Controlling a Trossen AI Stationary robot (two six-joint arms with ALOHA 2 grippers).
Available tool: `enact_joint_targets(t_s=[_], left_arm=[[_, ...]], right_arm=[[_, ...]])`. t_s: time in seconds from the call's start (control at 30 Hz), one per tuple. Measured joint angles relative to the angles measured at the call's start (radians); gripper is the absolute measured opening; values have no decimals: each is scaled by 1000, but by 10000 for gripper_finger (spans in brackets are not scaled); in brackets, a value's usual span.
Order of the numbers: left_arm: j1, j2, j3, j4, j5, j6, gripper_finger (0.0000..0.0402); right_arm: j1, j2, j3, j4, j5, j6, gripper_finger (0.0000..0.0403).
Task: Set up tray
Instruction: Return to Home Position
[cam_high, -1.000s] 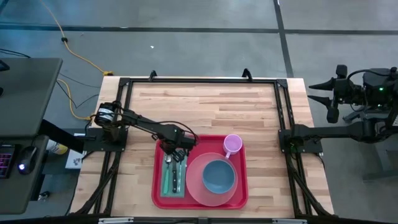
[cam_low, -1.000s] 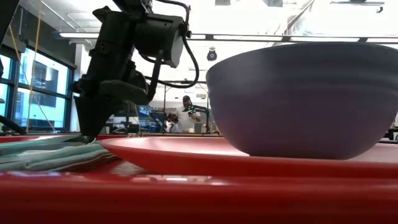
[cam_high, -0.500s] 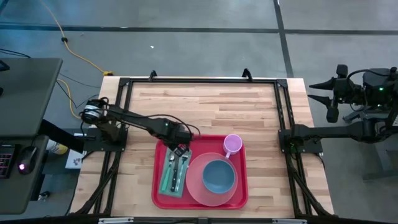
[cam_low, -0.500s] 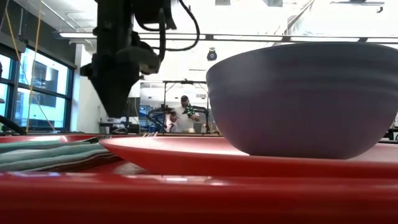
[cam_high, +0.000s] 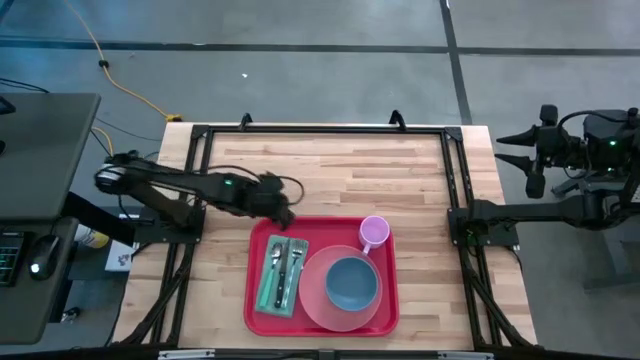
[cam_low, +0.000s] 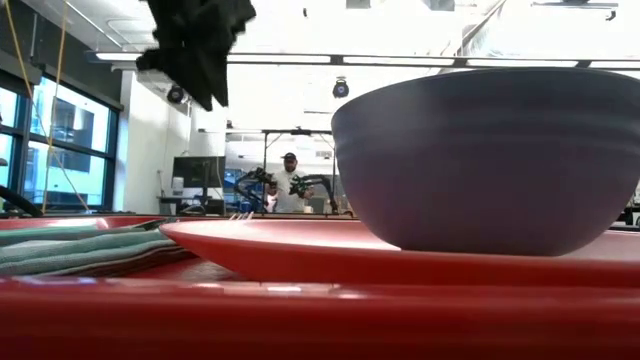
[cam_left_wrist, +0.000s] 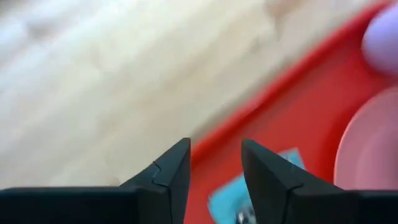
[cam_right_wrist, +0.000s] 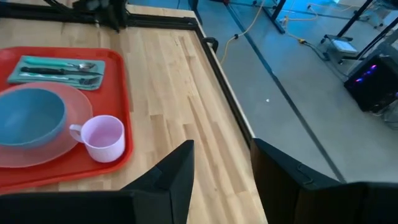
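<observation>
Red tray (cam_high: 330, 228) at the table's (cam_high: 340, 170) 6 o'clock edge, long axis running 9 to 3 o'clock.
The left gripper (cam_high: 283, 215) hovers over the tray's 11 o'clock rim, jaws a little apart, holding nothing. The right gripper (cam_right_wrist: 221, 146) waits off the table at 3 o'clock, jaws likewise parted and empty. A napkin (cam_high: 268, 290) with cutlery (cam_high: 283, 262) lies at the tray's 9 o'clock.

**Left wrist view:** blur covers the whole frame. The tray (cam_left_wrist: 298, 124) reads only as a red smear. The napkin (cam_left_wrist: 225, 198) is a blue patch at lower centre, partly hidden by the left gripper (cam_left_wrist: 215, 143). The cup (cam_left_wrist: 382, 37) is cut off at the upper right and the plate (cam_left_wrist: 370, 149) at the right edge.

**Low view:** the left gripper is a blurred dark shape cut by the top edge. The bowl (cam_low: 490, 160) runs off the right edge.

**High view:** the cutlery (cam_high: 284, 268) is small but clear enough to tell piece from piece.
</observation>
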Motion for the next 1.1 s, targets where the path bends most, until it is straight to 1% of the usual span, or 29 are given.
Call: enact_joint_targets(t_s=[0.17,0.27,0.37,0.43,0.57,0.7,0.8,0.9,0.97,1.1], left_arm=[[-54,-152,2,-33,-208,13,161],[-100,-235,2,-102,-316,19,154],[-148,-317,1,-147,-395,72,150],[-179,-373,1,-144,-434,128,149],[-244,-503,2,-138,-501,287,151],[-316,-634,1,-145,-561,446,151],[-356,-726,1,-146,-607,537,152],[-378,-804,1,-147,-620,632,152],[-382,-838,2,-146,-621,676,152],[-381,-879,1,-164,-578,736,152]], right_arm=[[0,0,0,0,-24,35,138],[0,0,0,0,-19,78,138],[0,0,0,0,-17,142,138],[0,0,0,2,-23,196,138],[0,-6,0,23,-82,257,138],[0,-29,11,95,-135,307,138],[0,-72,34,170,-173,355,138],[0,-143,44,247,-204,392,138],[-1,-197,47,271,-167,406,138],[-43,-290,36,274,-16,429,138]])
